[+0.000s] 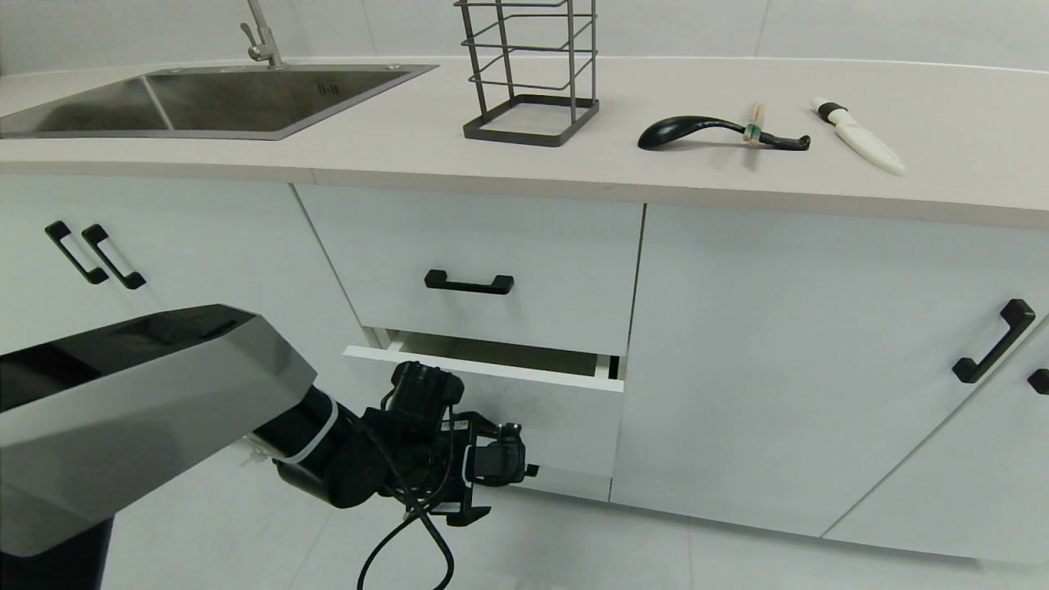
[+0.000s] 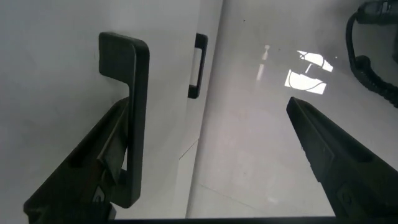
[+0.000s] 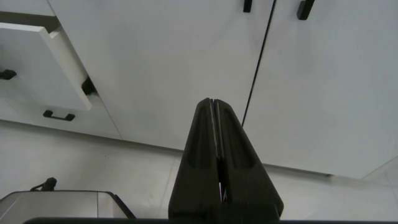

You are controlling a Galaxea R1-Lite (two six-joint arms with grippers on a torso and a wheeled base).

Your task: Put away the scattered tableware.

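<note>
From where I stand, hardly any of the tidying is done. The long black curved ladle [image 1: 697, 129], the pair of wooden chopsticks with a green band [image 1: 755, 123] lying across its handle, and the white knife with a black collar [image 1: 860, 138] all lie loose on the pale countertop [image 1: 328, 156], to the right of the dark wire rack [image 1: 531, 74]. Nothing has been put away yet. The lower white drawer [image 1: 492, 385] under the counter stands partly pulled out, which I take to be the preparation. The left gripper [image 1: 504, 463] is down at that drawer's front. Its jaws are spread wide and the drawer's black bar handle [image 2: 134, 112] sits between them, close against one finger and not clamped. The right gripper [image 3: 213, 109] hangs low before the cabinet doors, clenched tight on nothing. Every item remains to be fetched.
</note>
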